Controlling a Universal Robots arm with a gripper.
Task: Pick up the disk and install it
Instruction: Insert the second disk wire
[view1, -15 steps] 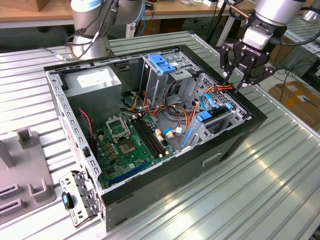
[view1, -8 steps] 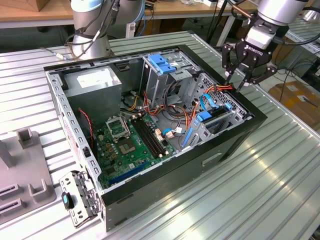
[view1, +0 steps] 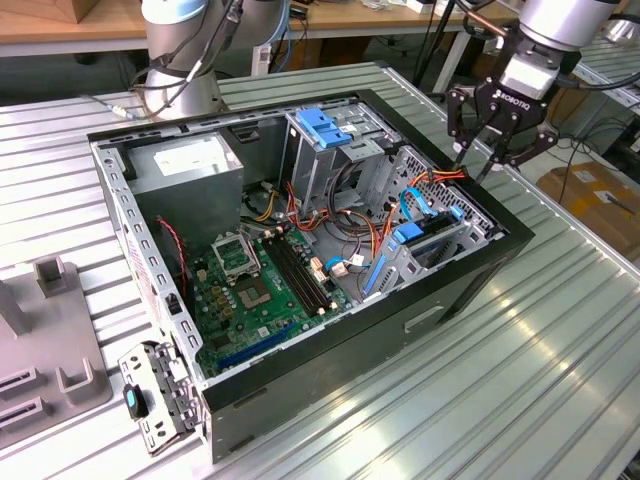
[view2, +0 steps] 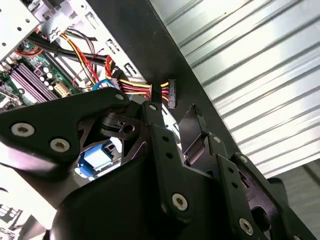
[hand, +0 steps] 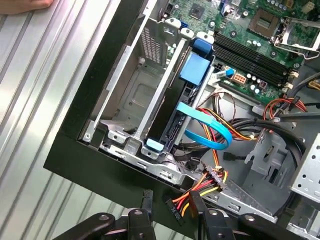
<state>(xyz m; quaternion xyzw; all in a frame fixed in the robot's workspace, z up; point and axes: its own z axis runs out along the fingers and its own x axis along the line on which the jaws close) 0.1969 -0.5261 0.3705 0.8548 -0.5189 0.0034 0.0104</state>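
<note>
So the disk (view1: 432, 232) is sitting in the bare metal drive cage (view1: 450, 225) at the corner of the open black tower PC case (view1: 330, 360), under the gripper. It stands on edge rather than flat, and its long axis runs from the case's outer wall in toward the green motherboard (view1: 265, 290). In the first wrist view you mostly get its thin dark edge and the light-blue plastic carrier (hand: 194, 70) around it. The labelled face is turned away, so I can't make that out. A flat light-blue ribbon cable (hand: 207, 127) loops right beside it, next to a bundle of red, yellow and black power wires (hand: 210, 182).

The black two-finger gripper (view1: 490, 150) hangs just above that corner of the case with its fingers (hand: 146, 200) partly open and nothing between them. It isn't touching the disk.

In the second wrist view the gripper's own linkage blocks most of the cage, with only a patch of blue peeking through.

The case lies on its side on a ribbed aluminium worktop (view1: 520, 380). A grey slotted fixture (view1: 50, 370) sits at the exterior view's left edge, cut off. Behind are a second arm's base (view1: 185, 60) and wooden benches (view1: 60, 30).
</note>
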